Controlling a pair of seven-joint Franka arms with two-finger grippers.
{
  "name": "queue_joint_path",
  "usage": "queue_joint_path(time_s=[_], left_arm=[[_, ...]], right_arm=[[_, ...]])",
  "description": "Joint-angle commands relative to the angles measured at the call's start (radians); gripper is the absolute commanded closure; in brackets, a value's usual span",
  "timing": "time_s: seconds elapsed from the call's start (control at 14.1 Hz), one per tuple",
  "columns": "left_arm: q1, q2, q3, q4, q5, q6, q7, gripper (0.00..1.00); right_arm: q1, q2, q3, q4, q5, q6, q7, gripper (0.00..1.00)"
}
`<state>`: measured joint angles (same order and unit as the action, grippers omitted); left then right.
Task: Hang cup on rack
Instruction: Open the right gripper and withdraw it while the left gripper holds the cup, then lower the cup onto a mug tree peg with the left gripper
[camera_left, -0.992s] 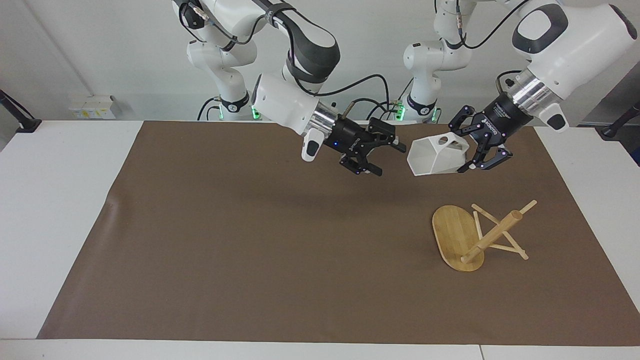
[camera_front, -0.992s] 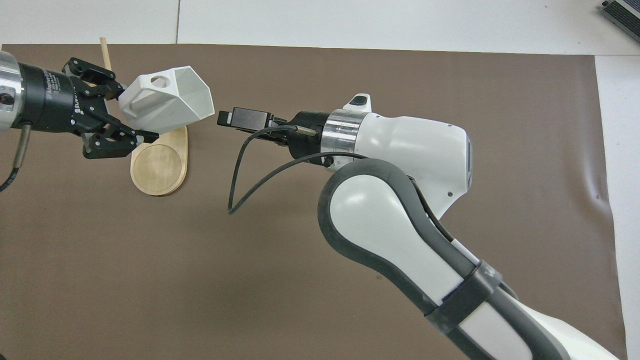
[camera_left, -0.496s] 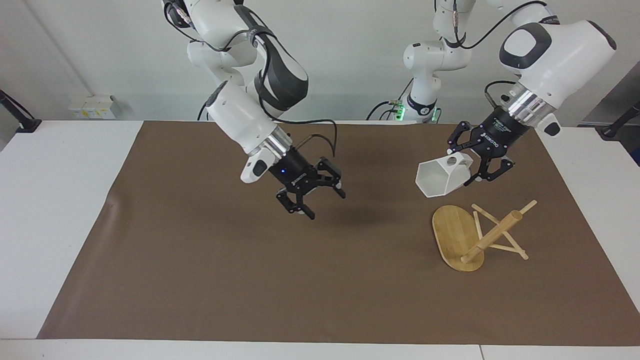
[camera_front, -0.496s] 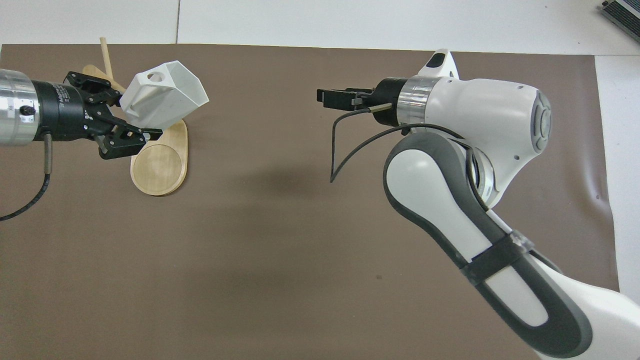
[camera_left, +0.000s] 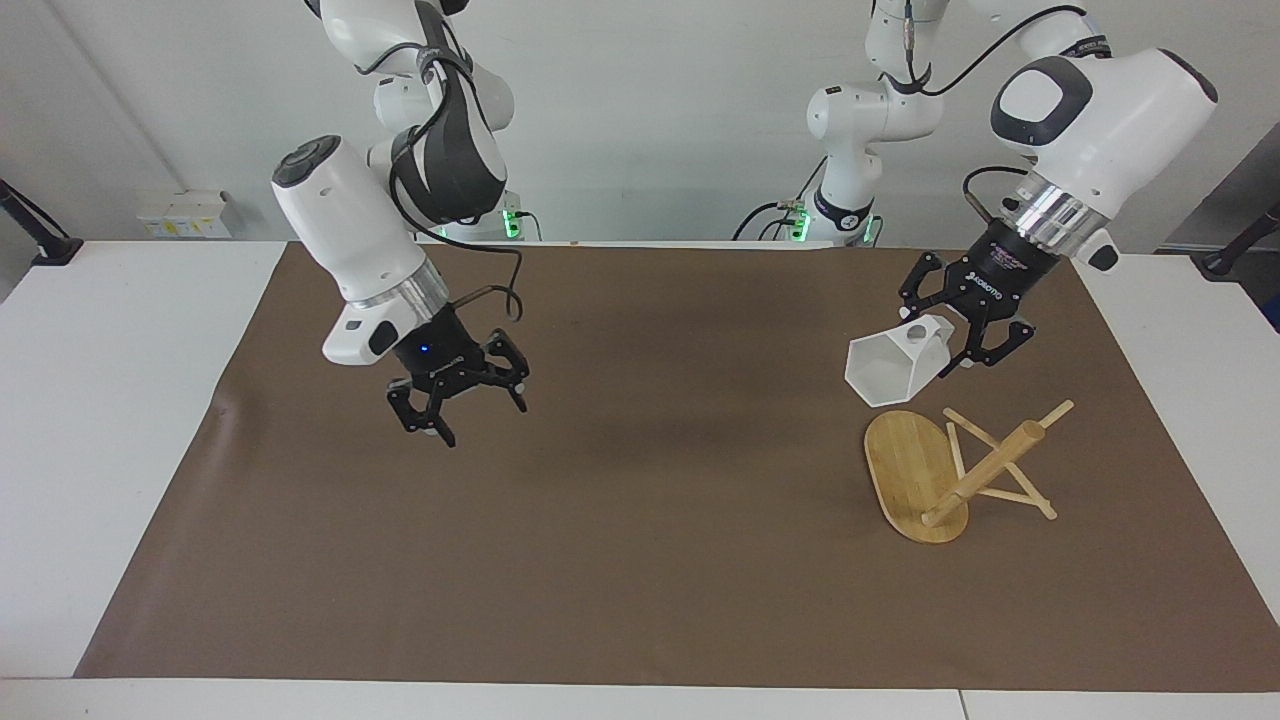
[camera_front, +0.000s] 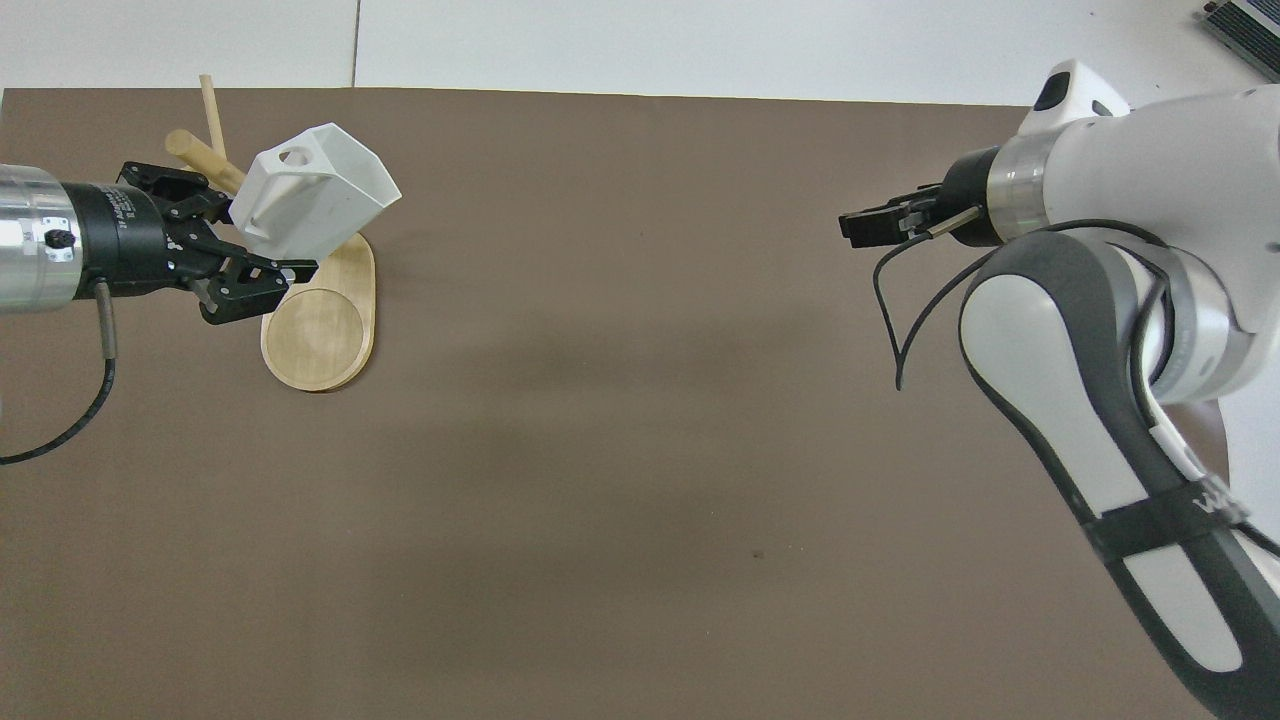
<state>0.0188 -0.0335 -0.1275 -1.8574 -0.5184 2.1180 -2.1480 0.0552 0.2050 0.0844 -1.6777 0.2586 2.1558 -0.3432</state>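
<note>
1. White faceted cup (camera_left: 888, 369): we find it in the air, clamped at its handle end by the left gripper (camera_left: 950, 345), its hexagonal mouth tipped downward toward the table. The round hole in the blocky handle faces up. It hangs just over the oval base of the rack.

2. Bamboo mug rack (camera_left: 935, 475): we record it standing upright on the brown mat (camera_left: 620, 560), toward the left arm's end of the table. The oval base lies flat; the thick post rises from it, with thin pegs branching off.

3. Left gripper: closed on the cup, over the rack.

4. Right gripper (camera_left: 470, 405): we note its fingers spread apart and holding nothing, raised over bare mat toward the right arm's end, well apart from cup and rack.
</note>
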Motion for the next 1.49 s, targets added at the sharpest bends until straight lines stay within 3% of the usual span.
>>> queue_joint_path(time_s=[0.0,0.21,0.57,0.99,1.42], left_arm=[[0.004,-0.068,-0.004,-0.117,0.008,0.095,-0.049,1.00],[0.010,-0.071,-0.004,-0.149,0.008,0.135,-0.079,1.00],[0.003,-0.066,-0.006,-0.195,0.008,0.220,-0.099,1.00],[-0.005,-0.017,-0.007,-0.212,0.008,0.295,-0.127,1.00],[-0.025,0.027,-0.007,-0.206,0.008,0.373,-0.170,1.00]], right_arm=[[-0.008,-0.059,-0.064,-0.031,-0.059,-0.120,-0.005,0.00],[-0.008,-0.104,-0.136,-0.028,-0.116,-0.226,-0.002,0.00],[-0.015,-0.164,-0.164,-0.002,-0.220,-0.405,0.121,0.00],[-0.021,-0.240,-0.250,-0.004,-0.245,-0.508,0.119,0.00],[-0.018,-0.274,-0.267,-0.025,-0.245,-0.542,0.194,0.00]])
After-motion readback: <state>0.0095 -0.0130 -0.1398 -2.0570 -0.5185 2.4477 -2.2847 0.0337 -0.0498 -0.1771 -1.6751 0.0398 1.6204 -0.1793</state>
